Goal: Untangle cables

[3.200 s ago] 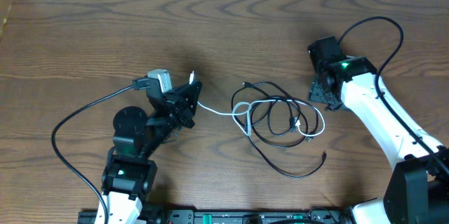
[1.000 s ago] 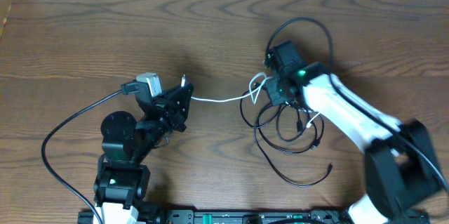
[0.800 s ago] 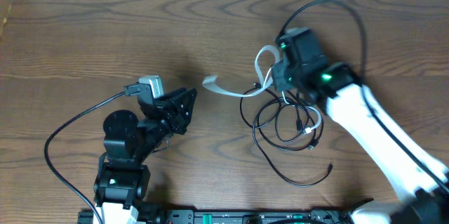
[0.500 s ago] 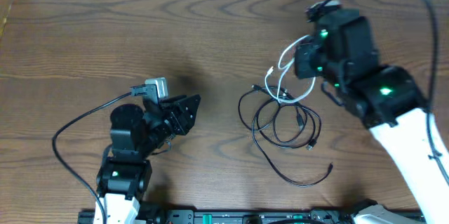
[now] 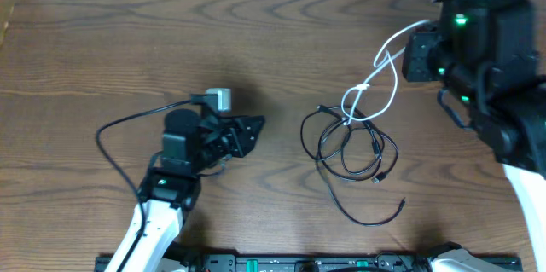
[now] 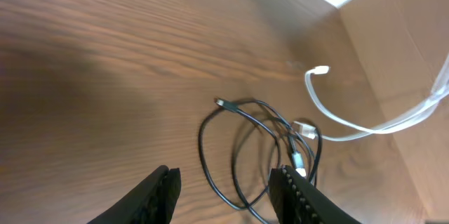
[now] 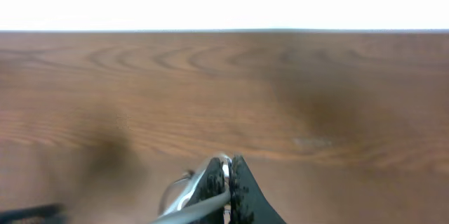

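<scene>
White cable point(image 5: 381, 74) is clamped in the closed right gripper point(image 7: 226, 180), black cable point(image 5: 345, 148) below it. Left gripper point(image 6: 223, 182) is parted, empty; the black loops ahead should be pinned.

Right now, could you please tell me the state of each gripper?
Left gripper: open, holding nothing.
Right gripper: shut on the white cable.

Grained wood table point(image 5: 128, 50), smooth white cable point(image 5: 381, 52)
</scene>
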Action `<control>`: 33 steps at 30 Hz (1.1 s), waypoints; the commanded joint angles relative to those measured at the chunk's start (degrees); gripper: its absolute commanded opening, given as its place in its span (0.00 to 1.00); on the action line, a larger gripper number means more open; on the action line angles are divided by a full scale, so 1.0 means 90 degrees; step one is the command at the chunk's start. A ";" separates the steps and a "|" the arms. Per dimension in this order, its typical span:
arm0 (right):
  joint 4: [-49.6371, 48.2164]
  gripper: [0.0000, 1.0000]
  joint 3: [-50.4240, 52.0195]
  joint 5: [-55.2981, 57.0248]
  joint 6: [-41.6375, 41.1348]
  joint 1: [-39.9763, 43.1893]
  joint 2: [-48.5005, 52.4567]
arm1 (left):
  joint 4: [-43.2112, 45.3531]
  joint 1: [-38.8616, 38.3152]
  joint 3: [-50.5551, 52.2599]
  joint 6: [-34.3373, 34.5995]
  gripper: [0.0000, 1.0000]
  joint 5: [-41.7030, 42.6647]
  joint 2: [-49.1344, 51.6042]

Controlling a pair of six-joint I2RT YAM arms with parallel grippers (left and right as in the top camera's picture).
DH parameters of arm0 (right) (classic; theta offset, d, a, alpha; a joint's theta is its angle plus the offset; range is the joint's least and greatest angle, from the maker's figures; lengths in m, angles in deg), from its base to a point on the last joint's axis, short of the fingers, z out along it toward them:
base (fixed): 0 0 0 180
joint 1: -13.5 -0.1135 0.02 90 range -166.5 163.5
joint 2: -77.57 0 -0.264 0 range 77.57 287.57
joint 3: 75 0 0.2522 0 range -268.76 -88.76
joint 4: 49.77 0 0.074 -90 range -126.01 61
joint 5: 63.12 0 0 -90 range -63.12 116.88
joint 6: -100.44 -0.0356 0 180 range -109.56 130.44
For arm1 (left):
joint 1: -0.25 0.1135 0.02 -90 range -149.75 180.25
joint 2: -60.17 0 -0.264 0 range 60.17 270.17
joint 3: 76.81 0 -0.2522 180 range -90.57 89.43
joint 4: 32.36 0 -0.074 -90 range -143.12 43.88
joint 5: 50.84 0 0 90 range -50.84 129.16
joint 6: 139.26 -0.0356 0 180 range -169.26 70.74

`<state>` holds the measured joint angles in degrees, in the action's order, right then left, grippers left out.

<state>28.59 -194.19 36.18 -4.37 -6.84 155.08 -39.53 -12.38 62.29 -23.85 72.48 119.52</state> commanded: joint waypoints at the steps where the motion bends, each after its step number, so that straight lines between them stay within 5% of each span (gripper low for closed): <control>1: 0.0158 0.01 -0.0748 -0.0498 0.0214 0.0109 -0.0041 | 0.0444 -0.0517 -0.0134 -0.0182 0.47 0.0131 0.0398; 15: 0.0894 0.01 -0.1144 -0.0335 0.0418 0.0226 -0.0010 | 0.1843 -0.1853 -0.0134 -0.0012 0.67 0.0250 0.1695; 33: 0.1112 0.01 -0.1144 -0.0238 0.0466 0.0228 -0.0010 | 0.3305 -0.2803 -0.0136 -0.0005 0.68 0.0306 0.2739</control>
<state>38.54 -203.85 33.16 -1.03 -5.20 155.02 -11.05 -36.64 62.16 -23.80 74.87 143.08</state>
